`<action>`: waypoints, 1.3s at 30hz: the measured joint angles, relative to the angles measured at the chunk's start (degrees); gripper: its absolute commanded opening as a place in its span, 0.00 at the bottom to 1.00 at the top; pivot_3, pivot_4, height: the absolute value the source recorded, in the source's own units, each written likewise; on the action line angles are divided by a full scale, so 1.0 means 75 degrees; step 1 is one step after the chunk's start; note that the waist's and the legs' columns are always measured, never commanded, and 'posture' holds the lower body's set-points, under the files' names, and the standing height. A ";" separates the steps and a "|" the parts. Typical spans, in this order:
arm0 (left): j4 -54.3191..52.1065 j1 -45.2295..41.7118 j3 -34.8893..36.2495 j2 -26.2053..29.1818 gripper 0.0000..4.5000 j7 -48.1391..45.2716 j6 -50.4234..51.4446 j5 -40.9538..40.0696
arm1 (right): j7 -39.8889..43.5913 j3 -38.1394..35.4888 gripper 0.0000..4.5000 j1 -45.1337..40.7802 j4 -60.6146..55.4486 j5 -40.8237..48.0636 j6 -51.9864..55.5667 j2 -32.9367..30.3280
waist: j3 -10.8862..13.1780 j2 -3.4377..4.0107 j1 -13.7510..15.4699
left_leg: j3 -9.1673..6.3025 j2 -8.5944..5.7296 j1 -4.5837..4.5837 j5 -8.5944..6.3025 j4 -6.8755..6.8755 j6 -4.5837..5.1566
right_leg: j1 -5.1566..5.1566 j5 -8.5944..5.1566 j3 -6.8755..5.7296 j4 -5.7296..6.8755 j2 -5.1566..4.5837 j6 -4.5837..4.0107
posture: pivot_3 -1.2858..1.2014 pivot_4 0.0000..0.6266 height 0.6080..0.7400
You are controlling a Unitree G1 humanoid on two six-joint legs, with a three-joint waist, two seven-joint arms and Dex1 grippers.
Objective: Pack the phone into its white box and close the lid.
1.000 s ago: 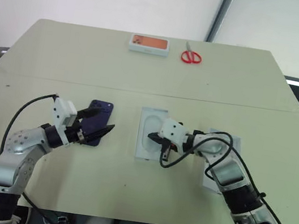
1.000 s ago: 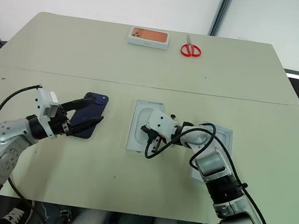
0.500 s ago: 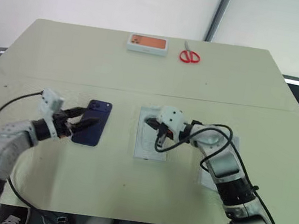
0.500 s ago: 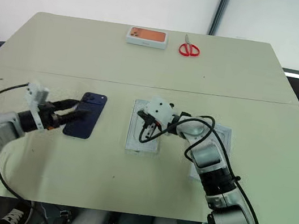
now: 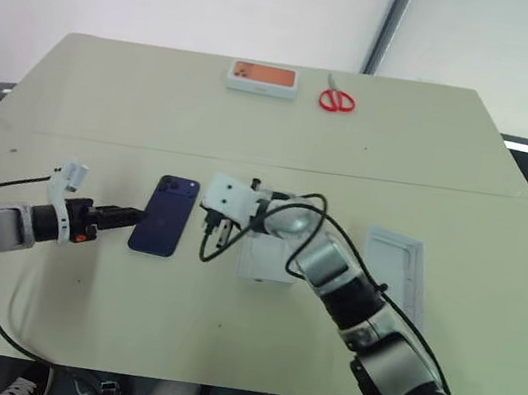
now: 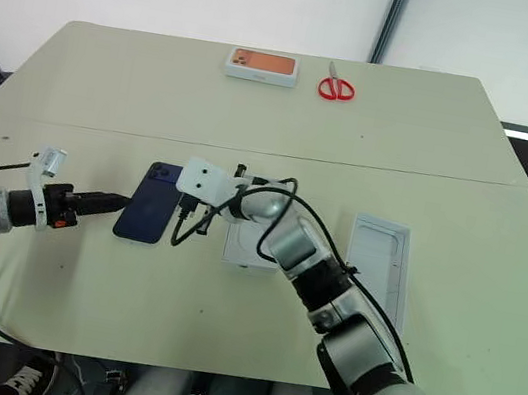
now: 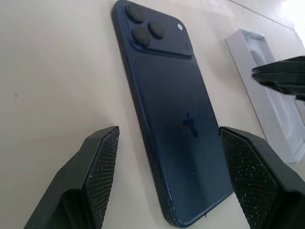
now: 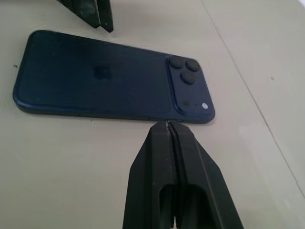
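Between my two grippers the phone lies face down on the table: left gripper spread wide at one side, right gripper pinched shut at its edge, holding nothing.

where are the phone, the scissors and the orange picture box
phone (image 5: 166, 215), left eye view, middle of its back
scissors (image 5: 337, 99), left eye view, red handles
orange picture box (image 5: 262, 77), left eye view, its orange top face
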 measured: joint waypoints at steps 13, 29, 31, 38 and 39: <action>0.1032 -0.0788 -0.0744 -0.0014 0.79 -0.0887 0.0032 0.0724 | -0.0079 0.0525 0.01 0.0083 0.0521 -0.0622 0.0208 0.0257 | -0.0036 0.0028 0.0041 | 0.0002 -0.0009 0.0028 0.0001 -0.0003 -0.0002 | 0.0024 0.0000 0.0003 0.0005 -0.0005 0.0000 | 0.52 0.24 1.00; 0.0998 -0.1223 -0.0942 -0.0736 0.79 -0.0969 0.0415 0.1185 | 0.0046 0.0472 0.01 0.0136 0.0523 -0.0795 0.0274 0.0191 | -0.0102 0.0098 0.0101 | -0.0004 -0.0027 0.0081 -0.0007 -0.0007 0.0011 | 0.0081 -0.0002 0.0001 0.0003 -0.0023 0.0002 | 0.52 0.24 1.00; 0.0901 -0.1221 -0.0927 -0.0750 0.79 -0.0954 0.0561 0.1184 | 0.0048 0.0449 0.01 0.0136 0.0524 -0.0808 0.0272 0.0171 | -0.0103 0.0098 0.0094 | -0.0003 -0.0027 0.0081 -0.0008 -0.0007 0.0012 | 0.0081 -0.0002 0.0002 0.0003 -0.0024 0.0003 | 0.52 0.24 1.00; 0.1091 -0.1424 -0.0489 -0.1040 0.79 -0.0791 0.1385 0.1049 | 0.0000 0.0286 0.01 0.0134 0.0667 -0.0911 0.0203 0.0136 | -0.0109 0.0102 0.0097 | -0.0004 -0.0027 0.0084 -0.0008 -0.0005 0.0012 | 0.0085 -0.0003 0.0000 0.0002 -0.0023 0.0003 | 0.52 0.24 1.00; 0.1096 -0.1435 -0.0504 -0.1040 0.79 -0.0792 0.1391 0.1060 | -0.0008 0.0275 0.01 0.0134 0.0687 -0.0937 0.0160 0.0135 | -0.0109 0.0101 0.0093 | -0.0004 -0.0027 0.0083 -0.0008 -0.0006 0.0012 | 0.0084 -0.0003 0.0000 0.0002 -0.0023 0.0003 | 0.52 0.24 1.00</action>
